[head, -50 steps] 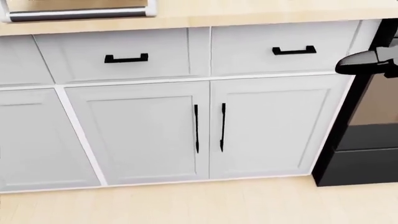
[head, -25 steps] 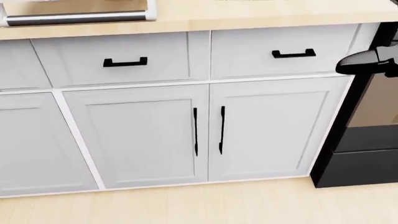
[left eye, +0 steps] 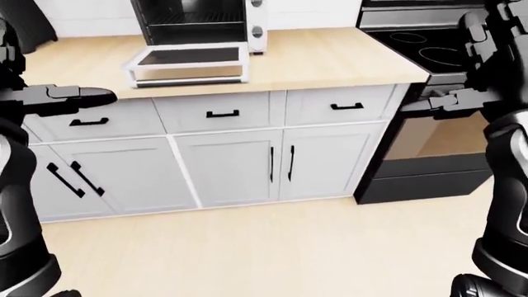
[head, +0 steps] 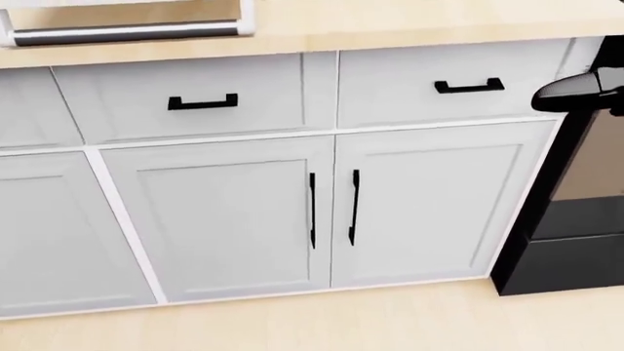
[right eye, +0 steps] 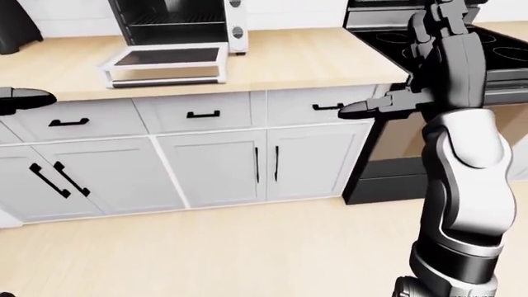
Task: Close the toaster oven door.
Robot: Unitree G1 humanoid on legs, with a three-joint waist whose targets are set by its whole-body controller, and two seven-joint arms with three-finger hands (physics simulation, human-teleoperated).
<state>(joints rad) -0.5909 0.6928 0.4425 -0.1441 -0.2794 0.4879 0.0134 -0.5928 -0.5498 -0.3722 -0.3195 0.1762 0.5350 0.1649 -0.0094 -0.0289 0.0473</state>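
The toaster oven [left eye: 198, 21] stands on the wooden counter [left eye: 330, 59] at the top of the left-eye view. Its door [left eye: 188, 65] hangs open, lying flat over the counter near the edge; the door's handle edge shows at the top left of the head view [head: 126, 29]. My left hand [left eye: 95, 96] is held out at drawer height, below and left of the door, fingers extended and empty. My right hand [right eye: 354, 111] is held out far to the right by the stove, fingers extended and empty. Neither hand touches the door.
White drawers [head: 205, 91] and cabinet doors [head: 224, 216] with black handles run under the counter. A black stove [left eye: 429, 49] with its oven front [left eye: 429, 142] stands to the right. A dark object [left eye: 29, 25] sits at the counter's top left. Pale wood floor [left eye: 247, 247] lies below.
The whole head view has shifted slightly down and right, so the camera has moved. The right hand stays at the right edge. The door still lies open.
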